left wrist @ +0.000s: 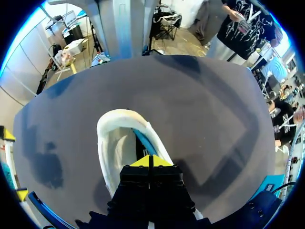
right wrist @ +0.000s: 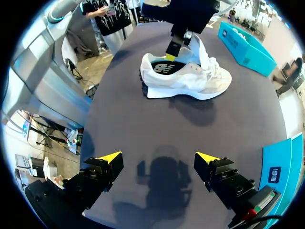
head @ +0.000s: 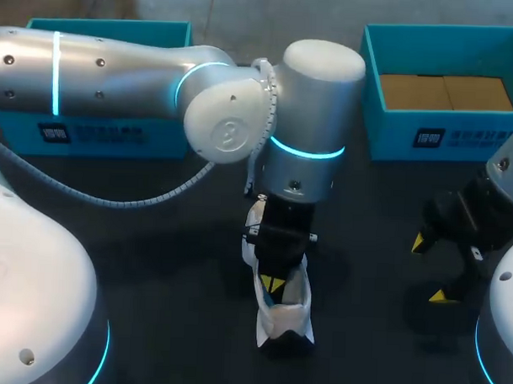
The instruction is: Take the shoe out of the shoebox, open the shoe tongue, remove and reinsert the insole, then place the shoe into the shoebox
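Shoe (right wrist: 186,78) white, upright on dark desk (head: 153,264), outside teal left shoebox (head: 98,136) and right shoebox (head: 478,132) | left hand (left wrist: 151,161) fingers together in its opening, grasp unclear | right hand (right wrist: 157,164) wide open, empty, well apart

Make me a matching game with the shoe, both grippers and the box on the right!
Things:
1. shoe
2. left gripper
3. right gripper
4. right box

States:
A. open, over bare table
B. teal, brown card inside
C. white, standing on its sole
D. shut, tips at the shoe's opening

Pairs: 1-C, 2-D, 3-A, 4-B
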Robot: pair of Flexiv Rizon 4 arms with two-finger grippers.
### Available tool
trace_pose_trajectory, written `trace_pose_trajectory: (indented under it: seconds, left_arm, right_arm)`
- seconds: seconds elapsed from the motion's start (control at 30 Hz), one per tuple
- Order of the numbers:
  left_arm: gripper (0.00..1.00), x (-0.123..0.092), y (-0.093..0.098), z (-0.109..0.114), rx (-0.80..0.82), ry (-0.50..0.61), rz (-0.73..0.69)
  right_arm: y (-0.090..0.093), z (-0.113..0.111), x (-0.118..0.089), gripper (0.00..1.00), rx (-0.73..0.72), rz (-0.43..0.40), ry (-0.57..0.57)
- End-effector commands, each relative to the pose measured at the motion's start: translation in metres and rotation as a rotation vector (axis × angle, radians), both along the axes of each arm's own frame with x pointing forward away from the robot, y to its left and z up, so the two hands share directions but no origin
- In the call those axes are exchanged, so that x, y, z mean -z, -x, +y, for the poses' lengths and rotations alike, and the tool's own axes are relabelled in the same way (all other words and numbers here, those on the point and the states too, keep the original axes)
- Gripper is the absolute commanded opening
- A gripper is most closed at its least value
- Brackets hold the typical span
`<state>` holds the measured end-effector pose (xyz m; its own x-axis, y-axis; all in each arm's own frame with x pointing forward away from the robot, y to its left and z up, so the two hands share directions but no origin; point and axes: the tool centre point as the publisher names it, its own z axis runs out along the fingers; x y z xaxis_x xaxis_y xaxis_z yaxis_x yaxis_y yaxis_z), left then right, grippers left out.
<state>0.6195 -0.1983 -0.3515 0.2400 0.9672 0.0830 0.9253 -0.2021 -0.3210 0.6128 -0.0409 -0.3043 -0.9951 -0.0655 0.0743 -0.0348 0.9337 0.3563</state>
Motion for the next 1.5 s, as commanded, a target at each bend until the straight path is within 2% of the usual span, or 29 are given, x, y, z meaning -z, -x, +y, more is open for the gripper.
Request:
trace_pose_trajectory:
  seconds: [0.03, 0.47, 0.67, 0.83, 1.17, 1.5]
  left_arm:
    - [0.0, 0.007, -0.001, -0.009, 0.031, -0.056, 0.006]
    - [0.0, 0.024, 0.009, -0.003, 0.076, -0.134, -0.008]
    - [0.0, 0.003, 0.003, 0.003, 0.028, -0.072, -0.061]
    - [0.0, -0.001, -0.011, 0.006, 0.041, -0.124, -0.137]
    - [0.0, 0.02, -0.028, 0.01, 0.04, -0.197, -0.121]
    - [0.0, 0.037, -0.027, 0.008, 0.068, -0.24, -0.098]
  right_arm:
    - [0.001, 0.001, 0.001, 1.0, 0.001, -0.002, 0.002]
    - [0.001, 0.001, 0.001, 1.0, 0.001, -0.002, 0.002]
    - [0.001, 0.001, 0.001, 1.0, 0.001, -0.002, 0.002]
    - [0.001, 0.001, 0.001, 1.0, 0.001, -0.002, 0.002]
    - [0.001, 0.001, 0.001, 1.0, 0.001, -0.002, 0.002]
    - [0.001, 0.001, 0.001, 1.0, 0.001, -0.002, 0.002]
